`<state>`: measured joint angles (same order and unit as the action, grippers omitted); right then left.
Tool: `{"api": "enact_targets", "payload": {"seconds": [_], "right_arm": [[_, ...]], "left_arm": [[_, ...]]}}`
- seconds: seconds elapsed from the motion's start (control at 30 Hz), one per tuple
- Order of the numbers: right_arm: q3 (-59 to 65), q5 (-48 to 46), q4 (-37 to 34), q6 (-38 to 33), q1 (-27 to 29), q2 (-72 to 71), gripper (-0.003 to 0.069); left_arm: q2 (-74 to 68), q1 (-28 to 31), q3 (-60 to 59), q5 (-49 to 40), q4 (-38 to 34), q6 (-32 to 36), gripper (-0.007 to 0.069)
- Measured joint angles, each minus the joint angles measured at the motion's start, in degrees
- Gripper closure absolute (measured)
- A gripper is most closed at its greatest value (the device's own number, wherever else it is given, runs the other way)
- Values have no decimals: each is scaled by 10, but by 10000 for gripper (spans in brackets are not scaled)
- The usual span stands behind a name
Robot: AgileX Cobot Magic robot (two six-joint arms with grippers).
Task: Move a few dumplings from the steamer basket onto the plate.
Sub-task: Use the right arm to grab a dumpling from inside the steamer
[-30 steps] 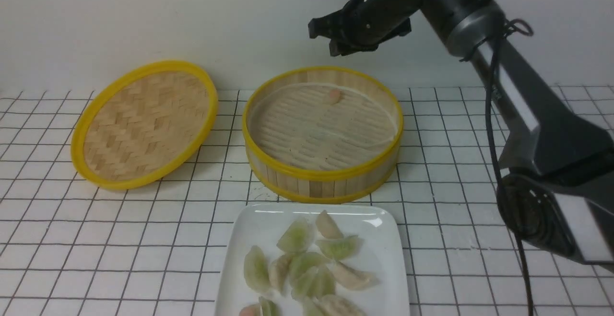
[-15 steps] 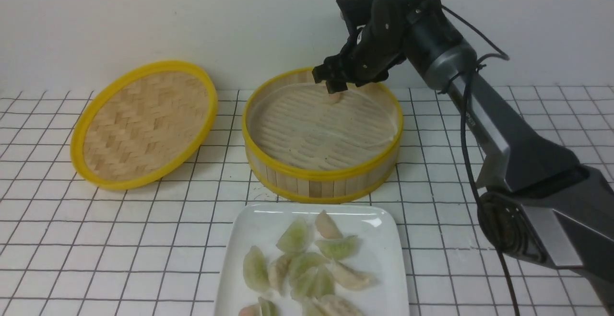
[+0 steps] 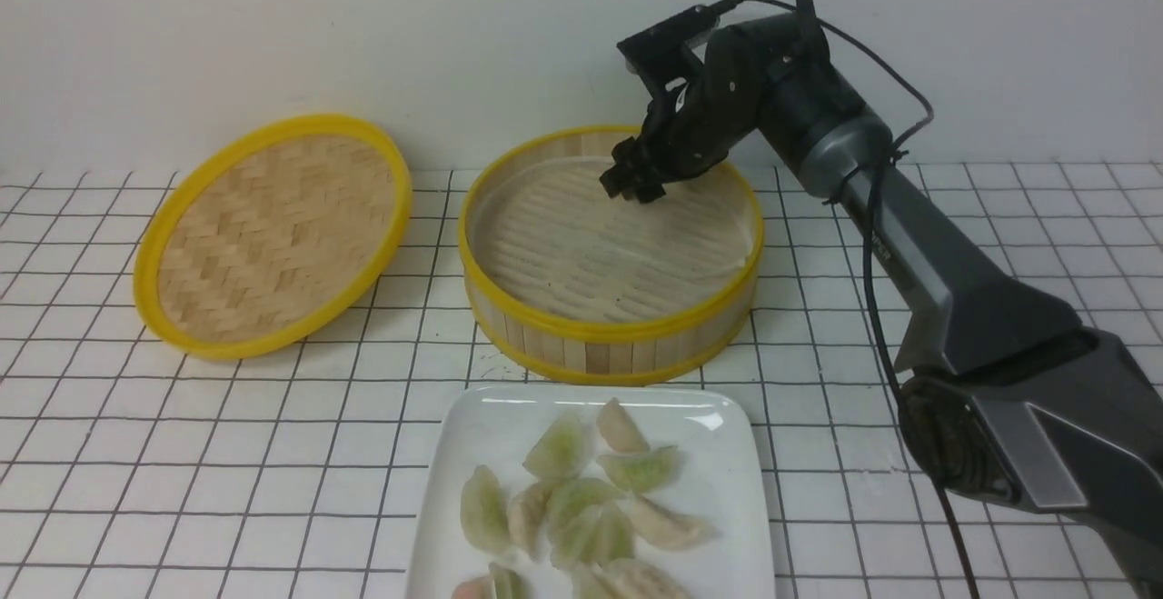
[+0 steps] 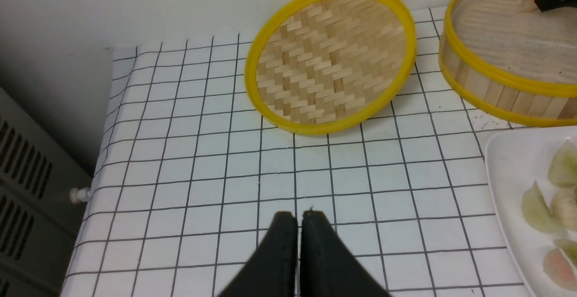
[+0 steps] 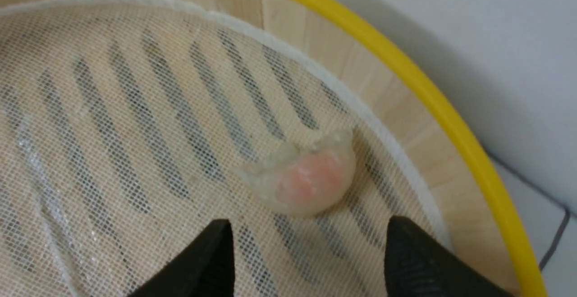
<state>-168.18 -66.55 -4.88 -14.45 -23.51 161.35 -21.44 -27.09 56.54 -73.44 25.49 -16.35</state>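
The steamer basket (image 3: 600, 349) stands mid-table, and one pinkish dumpling (image 5: 306, 180) lies on its mesh liner near the far wall (image 5: 405, 76). My right gripper (image 3: 633, 183) is lowered inside the basket. In the right wrist view it (image 5: 309, 238) is open, a fingertip on each side just short of the dumpling, touching nothing. From the front the gripper hides that dumpling. The white plate (image 3: 727, 490) in front of the basket holds several green and pinkish dumplings (image 3: 563, 444). My left gripper (image 4: 297, 218) is shut and empty above the checked cloth, left of the plate (image 4: 509, 171).
The flat woven lid (image 3: 273, 235) with a yellow rim lies tilted to the left of the basket. A white wall stands close behind the basket. In the left wrist view the table's edge (image 4: 108, 121) drops off beside a grey vented panel (image 4: 22, 184).
My right arm has come down from above the basket's far rim into the basket, over the pink dumpling, and its jaws have opened wider. The left arm has not moved.
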Motion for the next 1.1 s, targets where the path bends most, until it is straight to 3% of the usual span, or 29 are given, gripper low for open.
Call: {"api": "enact_targets", "payload": {"seconds": [0.43, 1.1], "right_arm": [[0, 36, -9, -121, 1, 0, 263], [0, 47, -48, -174, 8, 23, 268]], "left_arm": [[0, 0, 0, 0, 0, 0, 631], [0, 0, 0, 0, 14, 1, 631]]}}
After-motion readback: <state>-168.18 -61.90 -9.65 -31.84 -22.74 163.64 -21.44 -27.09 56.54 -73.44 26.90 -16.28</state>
